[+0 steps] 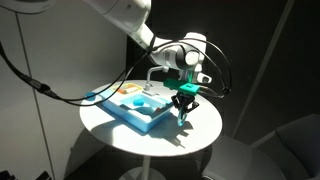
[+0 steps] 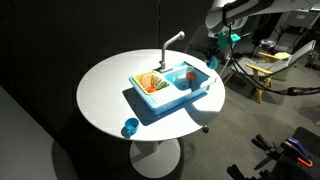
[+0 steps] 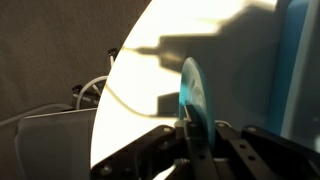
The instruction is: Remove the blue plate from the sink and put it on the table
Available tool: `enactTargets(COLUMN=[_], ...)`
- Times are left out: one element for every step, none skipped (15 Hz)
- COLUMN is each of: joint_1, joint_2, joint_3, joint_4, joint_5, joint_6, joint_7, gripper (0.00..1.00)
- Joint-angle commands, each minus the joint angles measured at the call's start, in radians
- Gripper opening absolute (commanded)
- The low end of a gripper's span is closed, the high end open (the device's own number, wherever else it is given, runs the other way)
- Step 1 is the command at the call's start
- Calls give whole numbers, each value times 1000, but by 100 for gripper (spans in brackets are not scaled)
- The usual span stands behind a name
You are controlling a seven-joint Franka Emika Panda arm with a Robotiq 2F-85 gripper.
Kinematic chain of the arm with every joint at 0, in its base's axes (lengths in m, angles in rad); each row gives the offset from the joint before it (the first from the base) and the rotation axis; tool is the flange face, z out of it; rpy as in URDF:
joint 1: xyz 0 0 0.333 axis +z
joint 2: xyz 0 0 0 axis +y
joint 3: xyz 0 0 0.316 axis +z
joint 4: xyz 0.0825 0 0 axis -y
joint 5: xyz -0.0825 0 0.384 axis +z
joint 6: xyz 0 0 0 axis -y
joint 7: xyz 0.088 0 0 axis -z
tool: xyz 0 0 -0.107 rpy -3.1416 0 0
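The sink sits on the table, the plate just beside it, held on edge in the tool.

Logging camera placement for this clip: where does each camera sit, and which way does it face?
An exterior view: beside the table, slightly above, facing the sink; arm and gripper show.
An exterior view: higher, looking down on the sink; arm end and gripper at top right.
Wrist view: looks past the fingers at the blue plate.
All share the table.
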Motion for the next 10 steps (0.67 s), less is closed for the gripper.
enactTargets(joint_1=[-14, -16, -17, -18, -19, -19, -19, -19, -20, -18], joint_2=[22, 21, 21, 20, 18, 16, 14, 12, 8, 4], joint_3=[12, 13, 13, 13, 13, 13, 13, 13, 16, 17], joint_4=[38, 37, 37, 35, 33, 29, 26, 23, 19, 14], joint_5=[-25, -26, -27, -29, -29, -29, -30, -30, -27, -24], joint_6=[-2, -2, -2, -2, -1, 1, 2, 1, 0, 1], joint_7=[-33, -37, -41, -44, -46, -47, -51, -54, -58, -55], gripper=[36, 45, 52, 61, 67, 76, 84, 91, 99, 100])
